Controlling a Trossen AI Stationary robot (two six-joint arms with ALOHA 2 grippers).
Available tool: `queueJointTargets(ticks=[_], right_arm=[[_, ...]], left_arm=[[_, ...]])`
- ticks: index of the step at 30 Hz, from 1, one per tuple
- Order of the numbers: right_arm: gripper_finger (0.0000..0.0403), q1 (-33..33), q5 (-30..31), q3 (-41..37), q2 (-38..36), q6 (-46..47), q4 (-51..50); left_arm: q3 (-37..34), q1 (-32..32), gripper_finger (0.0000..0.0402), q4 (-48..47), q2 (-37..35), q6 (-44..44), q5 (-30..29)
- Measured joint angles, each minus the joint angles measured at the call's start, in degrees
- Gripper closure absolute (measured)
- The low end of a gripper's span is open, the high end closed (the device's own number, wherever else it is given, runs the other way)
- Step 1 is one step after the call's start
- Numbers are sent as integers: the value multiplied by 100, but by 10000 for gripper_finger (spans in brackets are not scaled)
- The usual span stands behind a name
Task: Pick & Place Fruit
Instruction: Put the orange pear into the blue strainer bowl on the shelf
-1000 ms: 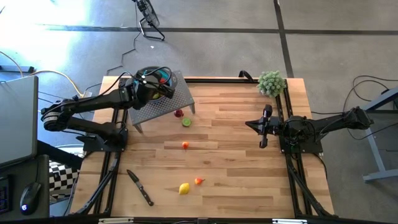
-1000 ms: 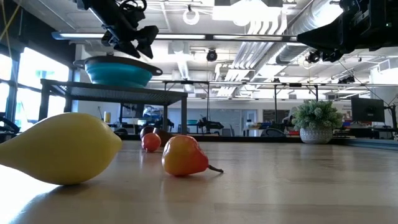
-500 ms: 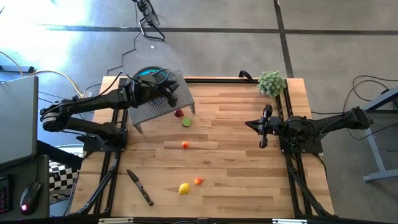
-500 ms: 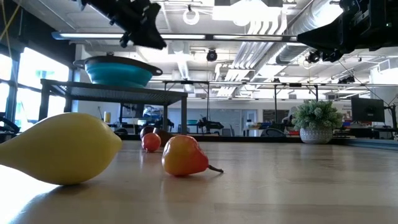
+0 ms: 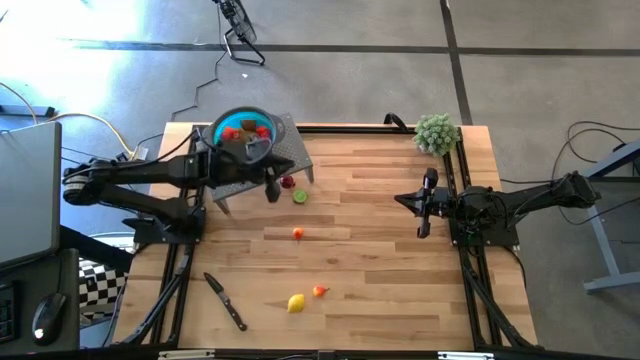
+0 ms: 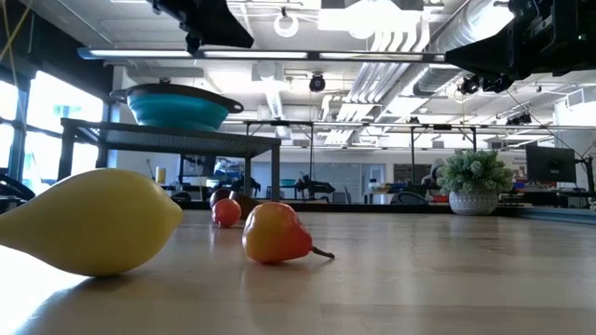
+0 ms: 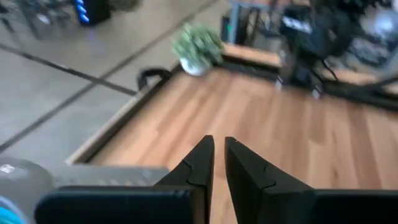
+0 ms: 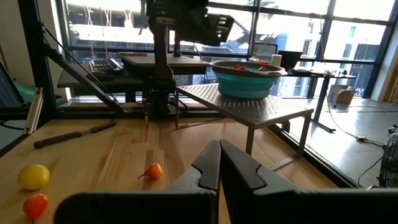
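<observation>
Fruit in two groups. Several pieces, red and orange among them, lie inside the teal bowl (image 5: 243,131), which sits on a perforated metal stand (image 5: 285,158) at the far left corner of the desk (image 5: 370,290). The rest lie loose on the wood: a dark maroon fruit (image 5: 288,182) and a lime green fruit (image 5: 299,196) just beside each other near the stand's front leg; a small red-orange fruit (image 5: 298,233) alone toward the middle; a yellow fruit (image 5: 296,302) and a red-orange pear-shaped fruit (image 5: 319,291) close together near the front edge.

Left gripper (image 5: 272,190) hangs off the stand's front edge, just beside the maroon and lime fruits but above them, touching neither. In its wrist view the fingers (image 7: 204,163) are nearly together, a thin slit between the tips, nothing held. The bowl is behind the fingers, only a sliver of teal at that picture's corner.

Right gripper (image 5: 424,207) waits over the right side of the desk, well apart from all loose fruit. Its fingers (image 8: 208,165) are pressed together, empty; past them the wrist view shows the small red-orange fruit, the yellow fruit and the pear-shaped one on the wood, with the bowl on its stand farther off.

Also on the desk: a black-handled knife (image 5: 226,301) near the front left, and a fuzzy pale green plant ball (image 5: 436,132) at the far right corner.

No legible writing or labels.
</observation>
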Motion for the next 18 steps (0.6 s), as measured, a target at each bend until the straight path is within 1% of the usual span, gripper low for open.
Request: queueJointTargets(ticks=[8,10,18], right_arm=[[400,-1,0,0,0,0,7],[400,0,0,0,0,-1,12],[400,-2,-2,0,0,0,46]], left_arm=[[0,-1041,386,-918,18,-718,-17],[0,-1350,390,-1042,18,-906,-177],[0,-2476,400,-1564,20,-1574,-1196]])
